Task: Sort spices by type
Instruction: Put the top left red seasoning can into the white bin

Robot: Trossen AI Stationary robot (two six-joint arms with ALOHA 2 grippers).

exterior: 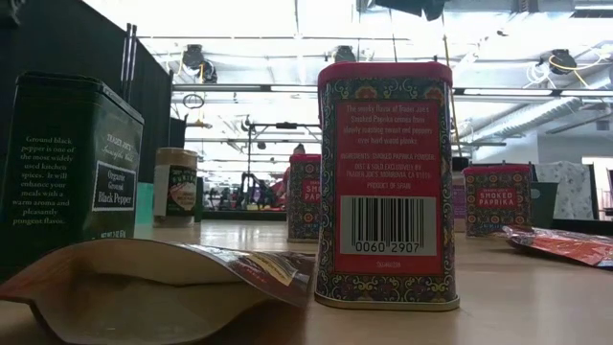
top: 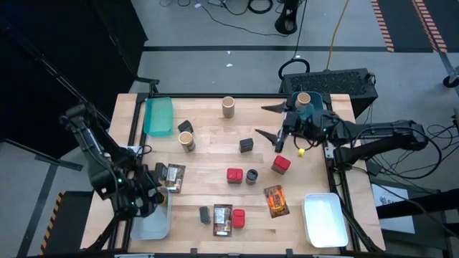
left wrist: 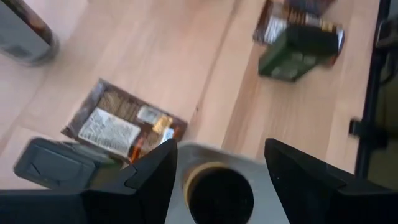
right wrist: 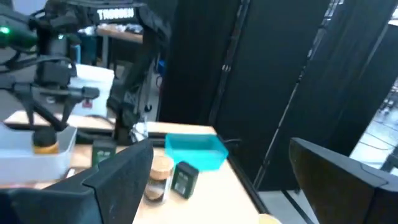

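The spices are spread over the wooden table: tan cylinders [top: 228,106] [top: 186,140], red tins [top: 234,175] [top: 281,164] [top: 238,217], dark tins [top: 246,145] [top: 185,126], a dark jar [top: 252,175] and printed packets [top: 276,201] [top: 223,218] [top: 174,177]. My left gripper [top: 154,197] [left wrist: 221,162] hangs open above the clear bin [top: 150,223] at the near left. A tan-rimmed cylinder [left wrist: 217,194] stands in that bin below the fingers, with a gap on either side. My right gripper [top: 276,127] [right wrist: 230,186] is open and holds nothing, raised at the far right and pointing toward the table's left.
A teal bin [top: 158,116] lies at the far left and a white bin [top: 324,218] at the near right. Another tan cylinder [top: 303,99] sits by the right arm's wrist. In the low view a red tin [exterior: 385,182], a black pepper tin [exterior: 67,163] and a packet [exterior: 163,283] stand close.
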